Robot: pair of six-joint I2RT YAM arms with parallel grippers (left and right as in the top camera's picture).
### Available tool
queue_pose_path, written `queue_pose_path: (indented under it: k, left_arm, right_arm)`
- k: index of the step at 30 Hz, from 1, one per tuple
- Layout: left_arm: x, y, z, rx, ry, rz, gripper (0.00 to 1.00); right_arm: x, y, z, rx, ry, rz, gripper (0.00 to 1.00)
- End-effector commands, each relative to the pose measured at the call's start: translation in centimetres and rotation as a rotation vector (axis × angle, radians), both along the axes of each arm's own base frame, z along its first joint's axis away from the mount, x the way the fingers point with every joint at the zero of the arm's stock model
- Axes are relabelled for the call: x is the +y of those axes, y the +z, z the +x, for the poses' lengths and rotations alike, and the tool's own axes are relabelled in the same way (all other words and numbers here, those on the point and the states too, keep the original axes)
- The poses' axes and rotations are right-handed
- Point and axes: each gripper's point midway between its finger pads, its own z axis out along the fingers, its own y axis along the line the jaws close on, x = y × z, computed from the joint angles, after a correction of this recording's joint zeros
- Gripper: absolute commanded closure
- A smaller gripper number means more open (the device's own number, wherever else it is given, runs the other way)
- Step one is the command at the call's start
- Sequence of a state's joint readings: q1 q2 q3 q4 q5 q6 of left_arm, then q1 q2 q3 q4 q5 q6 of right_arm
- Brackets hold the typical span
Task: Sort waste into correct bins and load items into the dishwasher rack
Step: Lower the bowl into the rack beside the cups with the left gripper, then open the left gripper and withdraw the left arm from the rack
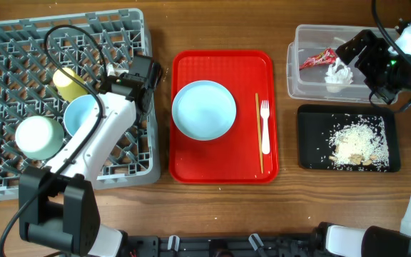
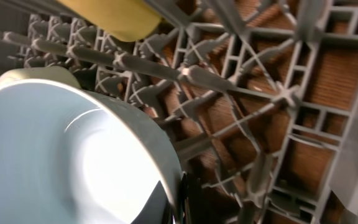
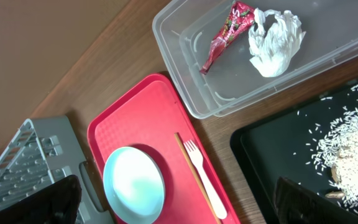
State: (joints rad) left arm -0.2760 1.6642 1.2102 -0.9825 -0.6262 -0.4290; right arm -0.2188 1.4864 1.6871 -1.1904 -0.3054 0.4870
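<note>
Waste looks sorted: crumpled red wrapper (image 1: 318, 58) and crumpled white napkin (image 1: 339, 75) lie in the clear plastic tub (image 1: 295, 71) at 2 o'clock, with whitish rice scraps (image 1: 359, 143) on the shallow black tray (image 1: 312, 160) at 4 o'clock, so loading is in hand. The left gripper (image 2: 179, 202), jaws closed, sits at the rim of the small light blue bowl (image 1: 80, 118) in the grey pegged dishwasher rack (image 1: 6, 178) at 9 o'clock, between small yellow cup (image 1: 68, 82) and pale green bowl (image 1: 38, 137); whether it pinches that rim I cannot tell. Next it likely must rise clear of the pegs and the rack's 3 o'clock wall toward the large round light blue plate (image 1: 204, 109) and white plastic fork (image 1: 265, 128) on the red serving tray (image 1: 191, 164) at centre, whose raised lip crowds them, while the right gripper (image 1: 368, 61) hangs wide and empty over the tub
</note>
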Motion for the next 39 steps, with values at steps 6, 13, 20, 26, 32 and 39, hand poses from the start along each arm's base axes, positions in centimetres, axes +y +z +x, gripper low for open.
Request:
queue_pose_path:
  k: [6,13,20,26,32,39]
  left_arm:
    - [2.4,5.1,-0.7,-0.274,0.208,0.06,0.96]
    - [-3.4,8.5,1.3,-0.458,0.134,-0.398,0.96]
    - [-3.2,12.1,0.8,-0.571,0.162,-0.612,0.96]
    - [-2.0,11.2,0.8,-0.512,0.212,-0.861,0.96]
    - [-0.9,10.5,0.6,-0.503,0.184,-1.212,0.96]
    - [3.2,9.8,-1.3,-0.621,0.208,-1.527,0.96]
  right_arm:
    - [-0.2,-0.2,0.1,0.005,0.005,-0.017,0.0]
    - [-0.2,-0.2,0.1,0.005,0.005,-0.017,0.0]
    - [-0.2,-0.2,0.1,0.005,0.005,-0.017,0.0]
    - [-0.2,-0.2,0.1,0.005,0.005,-0.017,0.0]
    - [-0.2,-0.2,0.1,0.005,0.005,-0.017,0.0]
    - [-0.2,-0.2,0.1,0.005,0.005,-0.017,0.0]
